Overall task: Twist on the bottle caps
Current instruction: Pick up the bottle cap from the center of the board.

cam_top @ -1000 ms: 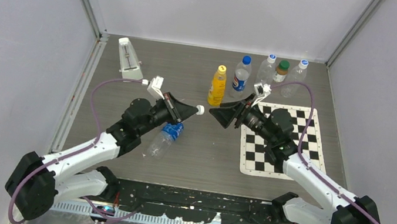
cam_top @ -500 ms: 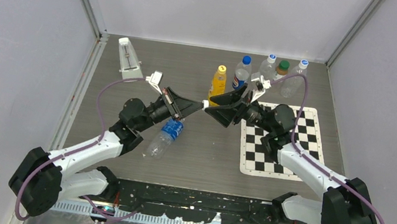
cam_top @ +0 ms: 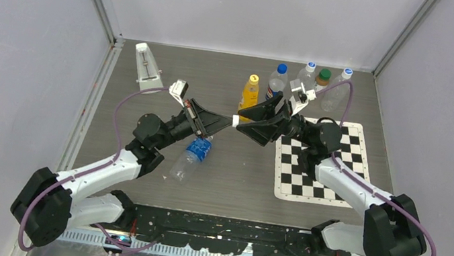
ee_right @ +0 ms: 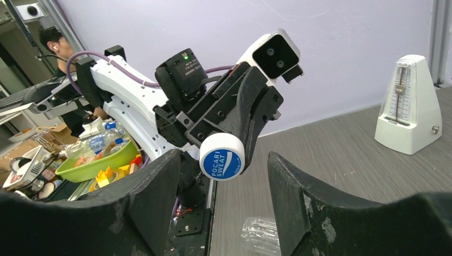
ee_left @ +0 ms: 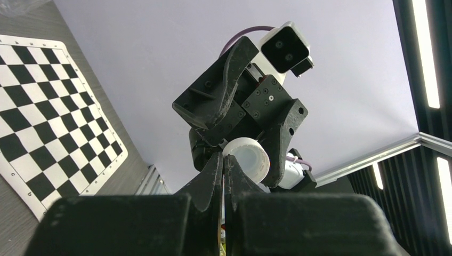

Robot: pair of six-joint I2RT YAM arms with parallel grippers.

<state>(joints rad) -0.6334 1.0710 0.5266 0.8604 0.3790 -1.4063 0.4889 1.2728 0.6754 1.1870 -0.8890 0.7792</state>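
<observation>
Two matching arms, left arm (cam_top: 103,167) and right arm (cam_top: 351,187): white shell links, black joint housings, big rounded black base joints (cam_top: 39,205). A purple cable (cam_top: 120,108) loops along each arm from base up to wrist. Each wrist carries a white boxy wrist camera (ee_right: 274,53) with two dark lenses and a small black block on its side. The left gripper (cam_top: 232,121) and right gripper (cam_top: 239,123) are matte black; the wedge-shaped fingers (ee_right: 149,202) taper to the tips and have pale scuffs and specks. A black gripper plate (ee_left: 265,98) is dotted with small round screws. The left arm's motor housing (ee_right: 185,64) is black, with a green light on top and a small white label, text unreadable.
</observation>
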